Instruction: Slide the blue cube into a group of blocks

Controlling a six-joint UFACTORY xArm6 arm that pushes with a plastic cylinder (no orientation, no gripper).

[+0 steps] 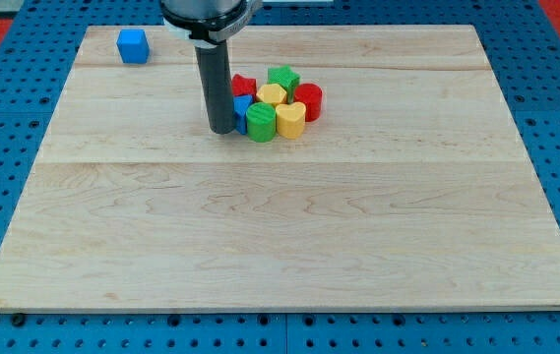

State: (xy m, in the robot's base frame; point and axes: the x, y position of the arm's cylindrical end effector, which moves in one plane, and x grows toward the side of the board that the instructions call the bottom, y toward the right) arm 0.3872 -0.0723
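Observation:
The blue cube [133, 45] sits alone near the board's top left corner. A tight group of blocks lies at the upper middle: a red block [244, 85], a green star-shaped block [283, 78], a yellow block [272, 95], a red cylinder [308, 100], a green cylinder [260, 121], a yellow heart-shaped block and a small blue block [241, 106] partly hidden by the rod. My tip [222, 130] rests on the board at the group's left edge, against the small blue block and far to the right of and below the blue cube.
The wooden board [280, 236] lies on a blue perforated table [4, 147]. The arm's dark housing [209, 15] hangs over the board's top edge.

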